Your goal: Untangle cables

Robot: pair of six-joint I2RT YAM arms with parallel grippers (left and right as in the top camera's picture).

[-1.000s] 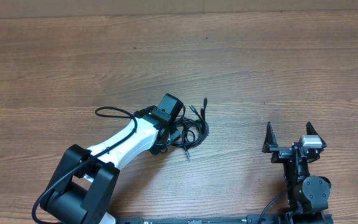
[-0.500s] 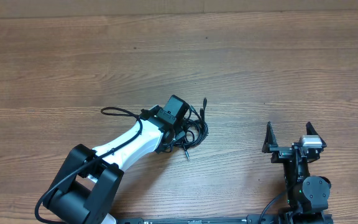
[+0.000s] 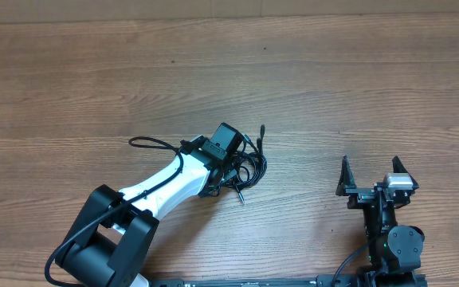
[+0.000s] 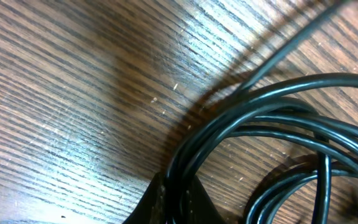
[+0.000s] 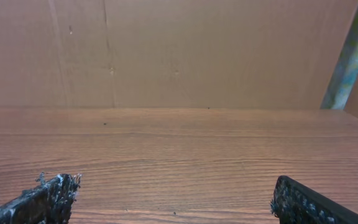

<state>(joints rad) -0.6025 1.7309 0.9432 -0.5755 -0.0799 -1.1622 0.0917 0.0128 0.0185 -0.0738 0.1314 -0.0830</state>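
Observation:
A tangle of thin black cables lies on the wooden table near its middle, with small plugs sticking out at the top right and bottom. My left gripper is down on the left side of the tangle. In the left wrist view its two dark fingers are closed on a bunch of cable strands that loop away to the right. My right gripper is open and empty, raised at the right, well apart from the cables; its fingertips show only bare table between them.
The left arm's own thicker black cable loops out to the left of the wrist. A brown wall rises behind the table's far edge, with a pale strip at its right.
One second ago the left gripper was about half open; it has now closed on the cables. Since half a second ago nothing else has visibly moved. The right arm is still.

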